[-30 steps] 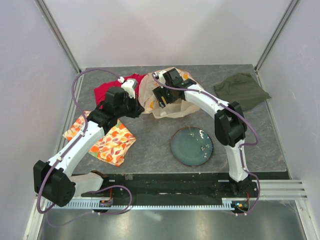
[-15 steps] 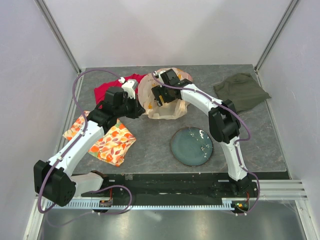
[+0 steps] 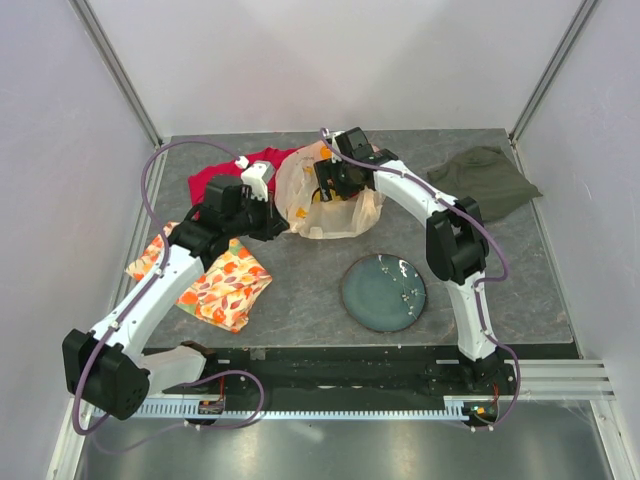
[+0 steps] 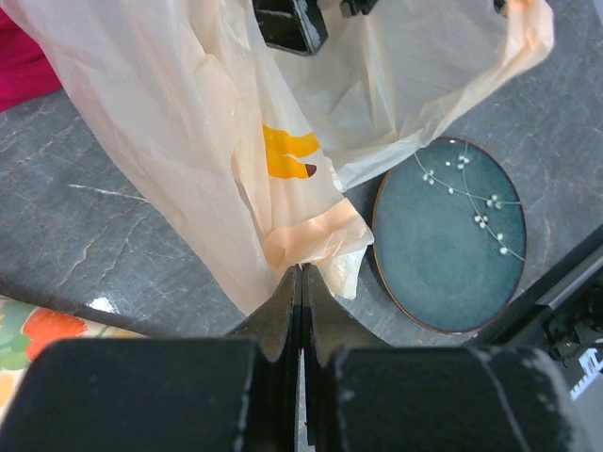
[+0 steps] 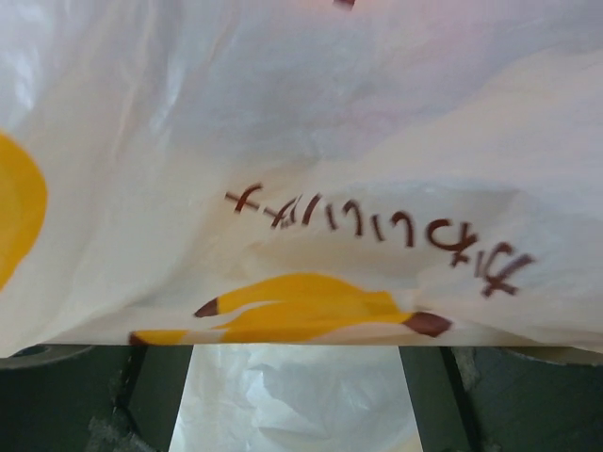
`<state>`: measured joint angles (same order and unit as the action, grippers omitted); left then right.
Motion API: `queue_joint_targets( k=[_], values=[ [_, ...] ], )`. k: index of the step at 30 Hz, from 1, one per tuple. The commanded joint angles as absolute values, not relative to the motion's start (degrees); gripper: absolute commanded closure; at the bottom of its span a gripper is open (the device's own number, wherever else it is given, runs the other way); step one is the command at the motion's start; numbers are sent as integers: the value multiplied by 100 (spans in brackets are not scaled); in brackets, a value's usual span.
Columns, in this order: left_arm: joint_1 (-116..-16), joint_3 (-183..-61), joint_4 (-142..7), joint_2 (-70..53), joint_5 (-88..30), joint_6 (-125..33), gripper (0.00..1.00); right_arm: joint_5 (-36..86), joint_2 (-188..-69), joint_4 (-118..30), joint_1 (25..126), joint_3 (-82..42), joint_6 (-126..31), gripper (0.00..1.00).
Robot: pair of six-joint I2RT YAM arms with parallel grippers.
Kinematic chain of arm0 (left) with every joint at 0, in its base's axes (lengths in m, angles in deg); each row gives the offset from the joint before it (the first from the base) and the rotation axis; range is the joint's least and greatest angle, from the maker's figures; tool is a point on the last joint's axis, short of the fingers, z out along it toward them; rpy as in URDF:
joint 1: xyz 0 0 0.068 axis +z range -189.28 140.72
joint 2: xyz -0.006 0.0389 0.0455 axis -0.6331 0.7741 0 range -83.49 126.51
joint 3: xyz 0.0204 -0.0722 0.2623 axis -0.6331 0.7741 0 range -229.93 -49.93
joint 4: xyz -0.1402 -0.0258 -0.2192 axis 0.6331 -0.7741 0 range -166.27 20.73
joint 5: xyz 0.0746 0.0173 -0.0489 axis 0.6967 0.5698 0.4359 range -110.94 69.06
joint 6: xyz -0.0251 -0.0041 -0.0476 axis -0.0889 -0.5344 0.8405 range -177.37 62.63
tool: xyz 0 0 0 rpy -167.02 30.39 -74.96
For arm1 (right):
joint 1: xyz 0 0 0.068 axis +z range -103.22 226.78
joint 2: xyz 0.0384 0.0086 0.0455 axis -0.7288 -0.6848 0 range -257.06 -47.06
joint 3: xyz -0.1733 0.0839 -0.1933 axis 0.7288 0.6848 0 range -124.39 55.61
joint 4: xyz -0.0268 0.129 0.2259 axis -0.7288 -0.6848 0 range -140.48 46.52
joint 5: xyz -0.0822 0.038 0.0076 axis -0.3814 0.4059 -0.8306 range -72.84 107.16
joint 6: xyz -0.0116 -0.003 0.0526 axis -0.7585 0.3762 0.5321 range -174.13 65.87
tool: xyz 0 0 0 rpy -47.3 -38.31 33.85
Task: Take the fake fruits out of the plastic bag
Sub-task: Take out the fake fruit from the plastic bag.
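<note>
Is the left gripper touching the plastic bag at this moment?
Touching. In the left wrist view the left gripper is shut, and the lower edge of the plastic bag runs into the seam between its fingertips.

The plastic bag (image 3: 330,205) is thin translucent film, peach-beige, crinkled and creased, with a soft sheen where light catches its folds. The yellow and brown marks printed on it look flat. The tabletop (image 3: 300,300) is dark grey with pale stone-like veins, smooth and mostly matt. The plate (image 3: 383,292) is teal glazed ceramic, glossy, with a brown rim. The red cloth (image 3: 210,180), the orange-flowered cloth (image 3: 225,285) and the olive cloth (image 3: 483,180) are soft matt fabric. The left gripper (image 4: 300,275) has fingers (image 4: 280,315) of matt black, faintly grainy plastic.
</note>
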<state>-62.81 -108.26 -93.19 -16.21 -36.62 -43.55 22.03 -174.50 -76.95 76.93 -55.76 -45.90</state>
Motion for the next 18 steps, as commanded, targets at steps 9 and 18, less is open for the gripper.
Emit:
queue_joint_targets(
  k=[9, 18],
  values=[
    [-6213, -10952, -9547, -1802, -4168, -4674, 98, 2587, -17459, -7406, 7605, -5899, -3963, 14],
    [-6072, -11049, -9450, -1714, -4195, -4700, 98, 1919, -17995, -7503, 7912, -6067, -4138, 16]
  ],
)
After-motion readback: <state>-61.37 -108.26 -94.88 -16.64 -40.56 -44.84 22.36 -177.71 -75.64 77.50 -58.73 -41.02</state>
